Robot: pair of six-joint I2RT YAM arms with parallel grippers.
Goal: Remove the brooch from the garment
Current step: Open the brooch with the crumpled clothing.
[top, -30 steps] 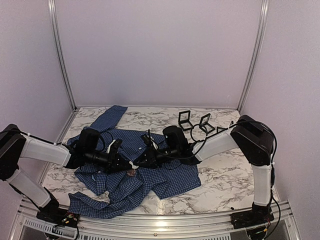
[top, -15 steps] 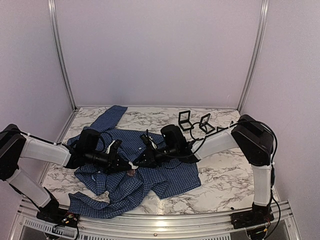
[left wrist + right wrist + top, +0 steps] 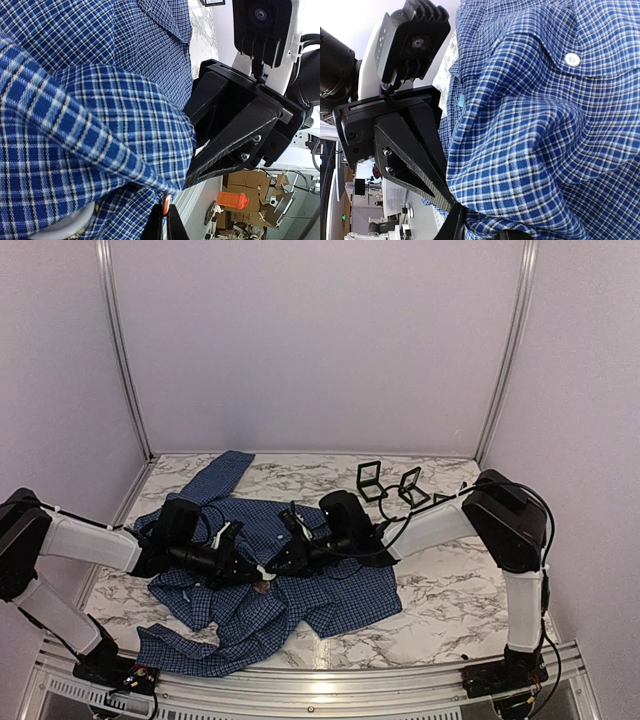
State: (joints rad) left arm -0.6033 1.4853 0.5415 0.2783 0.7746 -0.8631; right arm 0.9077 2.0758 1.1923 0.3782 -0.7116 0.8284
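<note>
Starting at the table's (image 3: 450, 585) near edge: the shirt (image 3: 340, 592) is bunched up, soft and floppy, so I reckon it'll drag along with any pull. The brooch (image 3: 166, 204) sits mid-shirt, tiny and hard, probably slippery. Your left gripper (image 3: 162, 220) looks clamped on its orange rim, which is the right spot. Your right gripper (image 3: 482, 231) pinches a shirt fold just beside it. Little black frames (image 3: 371, 480) sit toward the far right corner.
</note>
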